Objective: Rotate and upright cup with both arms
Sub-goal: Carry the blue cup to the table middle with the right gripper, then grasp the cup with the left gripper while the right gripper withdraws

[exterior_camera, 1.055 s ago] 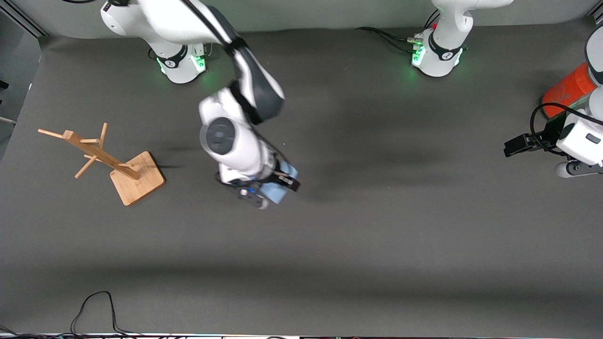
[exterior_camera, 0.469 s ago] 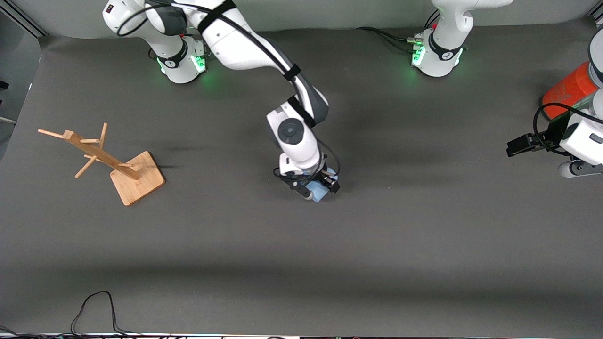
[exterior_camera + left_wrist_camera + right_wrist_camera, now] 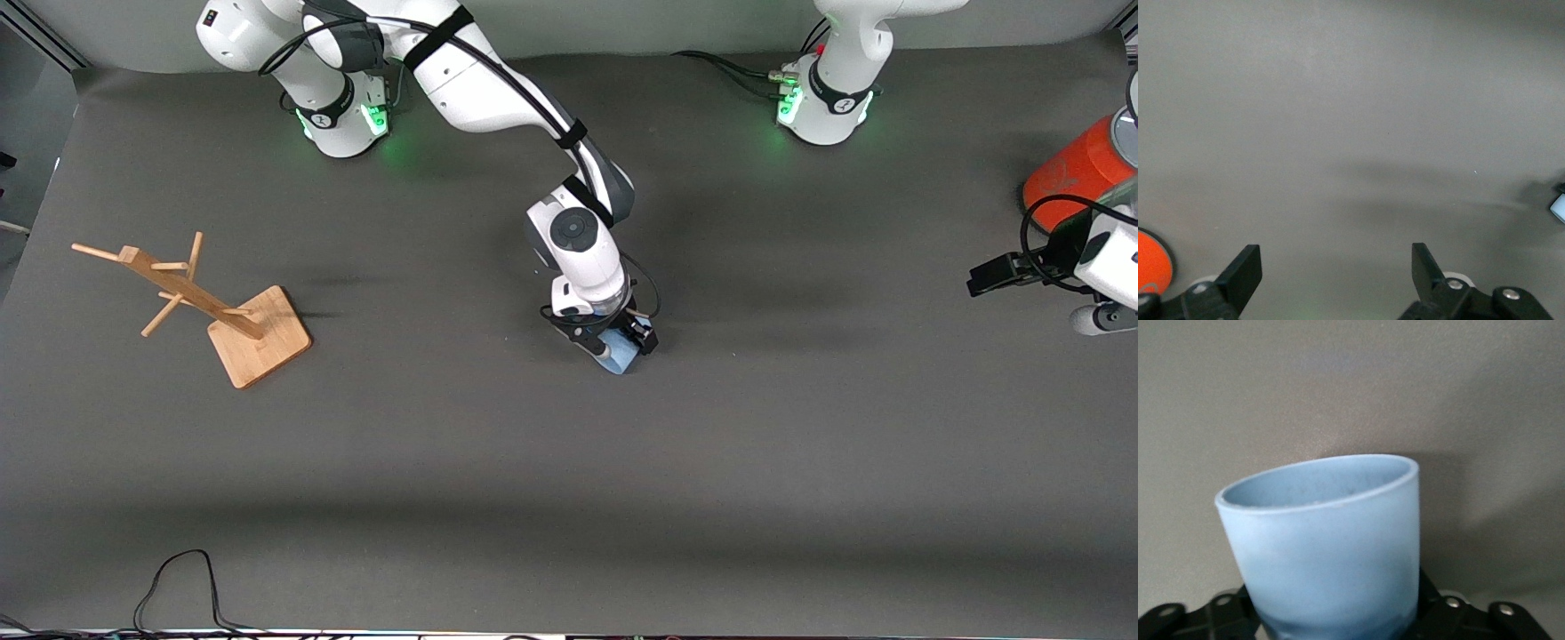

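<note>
The light-blue cup is at the middle of the mat, right under the right arm's hand. My right gripper is down around it. In the right wrist view the cup fills the space between the jaws, its open rim showing and a little tilted, and it hides the jaw tips. My left gripper is open with nothing in it and hangs over bare mat at the left arm's end of the table. The left arm waits there. The left wrist view shows a sliver of the cup far off.
A large orange-red container stands beside the left arm's hand; it appears again in the left wrist view. A wooden peg rack stands at the right arm's end of the table. A black cable loops at the mat's nearest edge.
The right arm swung toward the left arm's end of the table, carrying the cup, and came down to the mat. The left hand drifted slightly toward the table's edge.
</note>
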You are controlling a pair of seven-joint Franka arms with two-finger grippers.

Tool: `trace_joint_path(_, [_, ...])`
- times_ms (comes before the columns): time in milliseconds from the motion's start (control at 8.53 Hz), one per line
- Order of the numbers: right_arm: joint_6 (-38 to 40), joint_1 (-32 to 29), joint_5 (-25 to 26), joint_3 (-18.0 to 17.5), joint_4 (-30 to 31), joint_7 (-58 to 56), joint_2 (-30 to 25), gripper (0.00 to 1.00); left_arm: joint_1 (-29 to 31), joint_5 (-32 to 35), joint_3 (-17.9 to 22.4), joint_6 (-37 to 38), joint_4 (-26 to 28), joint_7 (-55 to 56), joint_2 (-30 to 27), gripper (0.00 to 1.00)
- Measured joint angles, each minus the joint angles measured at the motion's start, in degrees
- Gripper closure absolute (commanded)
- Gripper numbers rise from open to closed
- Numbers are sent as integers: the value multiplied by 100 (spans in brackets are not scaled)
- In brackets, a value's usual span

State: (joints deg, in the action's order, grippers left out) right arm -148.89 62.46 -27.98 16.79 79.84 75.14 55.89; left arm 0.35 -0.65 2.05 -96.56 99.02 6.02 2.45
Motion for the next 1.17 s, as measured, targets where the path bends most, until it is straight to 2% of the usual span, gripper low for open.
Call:
trace_joint_path(234, [659,-22,96,153,-173,0,-84,0,-25,-90,-31,-6,-1,165,16,0])
trace_joint_path(469, [1531,-80,245,319,-238,-126,-571,0,-359,-115,-105,-8,-153,1391,224,0])
trace_joint_path(586, [2026,-104,252,457,-191,-390,-879,0,-682,-33,-130,90,-405,2260,495,0])
trace_joint_path(703, [2517,-138,258,636,-78,-757,-1247,0,-1064,110,-151,397,-851,3148,946,0])
trace_joint_path(938, [3327,-190,269,1148,430,-1804,-2202,0,-1798,259,-169,1149,-2150,4602,2278,0])
trace_joint_path(1055, [3584,-203,327,1482,831,-2456,-2756,0,-2088,271,-172,1296,-2754,5204,2930,0])
trace_joint_path(1172, [3837,-213,531,1841,1208,-3120,-3278,0,-2354,270,-181,1324,-3130,5752,3401,0])
